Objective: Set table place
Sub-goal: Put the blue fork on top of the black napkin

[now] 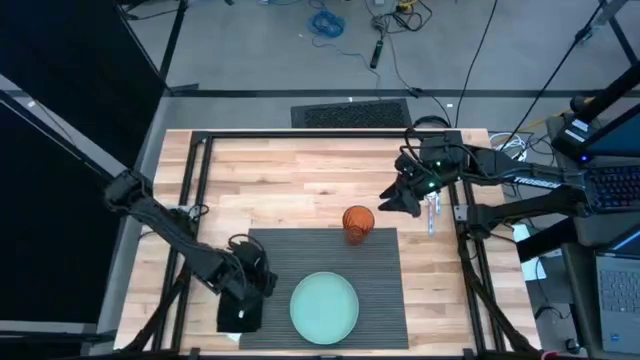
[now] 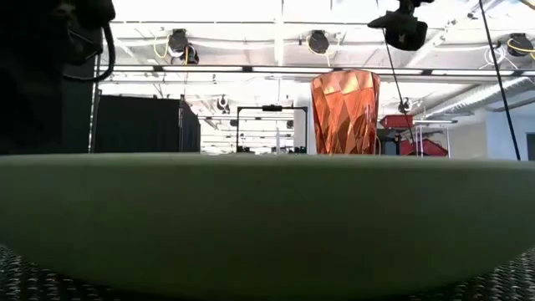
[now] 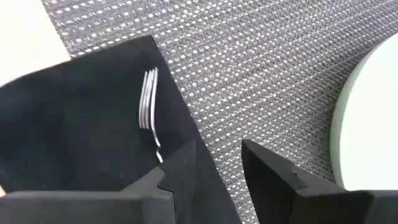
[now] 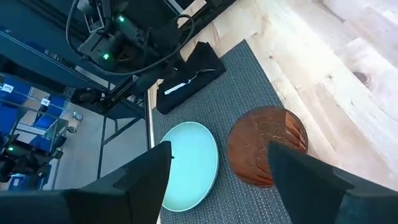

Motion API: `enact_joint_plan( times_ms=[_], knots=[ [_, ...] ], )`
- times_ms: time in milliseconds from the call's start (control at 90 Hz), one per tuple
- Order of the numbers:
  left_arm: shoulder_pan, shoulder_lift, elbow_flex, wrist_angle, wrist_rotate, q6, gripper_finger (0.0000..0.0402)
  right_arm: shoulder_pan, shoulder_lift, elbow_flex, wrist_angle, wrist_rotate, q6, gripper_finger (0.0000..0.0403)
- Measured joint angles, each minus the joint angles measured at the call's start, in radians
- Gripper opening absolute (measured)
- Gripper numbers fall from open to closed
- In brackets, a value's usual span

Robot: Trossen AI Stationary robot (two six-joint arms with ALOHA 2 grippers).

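- Filling the low view, the smooth curved rim of a pale green plate (image 2: 267,209) blocks most of the scene; seen from above, the round plate (image 1: 324,307) is empty and sits at the near edge of the placemat.
- Dark grey, rectangular and finely ribbed, the placemat (image 1: 300,255) lies on the near half of the light wooden plank surface (image 1: 280,180), between the two arms.
- An orange faceted cup (image 1: 358,222) stands upright at the placemat's far edge, right of its middle; from the right wrist its round mouth (image 4: 266,145) shows a dark amber inside, and whether it holds anything cannot be told.
- Plain black, a cloth napkin (image 3: 81,124) overlaps the placemat's left edge, with a silver fork (image 3: 149,109) lying on it.
- Left end effector (image 3: 217,168) hovers low over the napkin's edge, just beside the fork, its two dark fingers parted and gripping nothing.
- Right end effector (image 4: 217,174) hangs above the cup, fingers spread wide and empty; from overhead it (image 1: 400,198) sits over bare wood just right of the cup.
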Motion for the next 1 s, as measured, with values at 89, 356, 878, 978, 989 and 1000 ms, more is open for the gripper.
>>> enact_joint_plan(
  times_ms=[89, 356, 878, 978, 989, 1000],
  knots=[
    [0.007, 0.008, 0.000, -0.022, 0.000, 0.000, 0.0114, 0.000, 0.000, 0.000, -0.002, 0.000, -0.004, 0.0254],
    [0.012, 0.025, 0.000, -0.018, 0.000, -0.001, 0.0114, 0.000, 0.000, 0.000, -0.010, -0.002, -0.019, 0.0254],
    [0.022, 0.067, -0.005, 0.011, 0.021, 0.011, 0.0114, 0.000, 0.000, 0.000, -0.018, -0.003, -0.026, 0.0254],
    [0.025, 0.067, -0.022, 0.013, 0.054, 0.019, 0.0114, 0.000, 0.001, 0.000, -0.018, -0.003, -0.026, 0.0254],
    [0.025, 0.067, -0.024, 0.013, 0.056, 0.019, 0.0114, 0.000, 0.001, 0.000, -0.018, -0.003, -0.026, 0.0254],
    [0.025, 0.067, -0.026, 0.013, 0.057, 0.019, 0.0114, 0.000, 0.001, 0.000, -0.018, -0.003, -0.026, 0.0254]
  ],
)
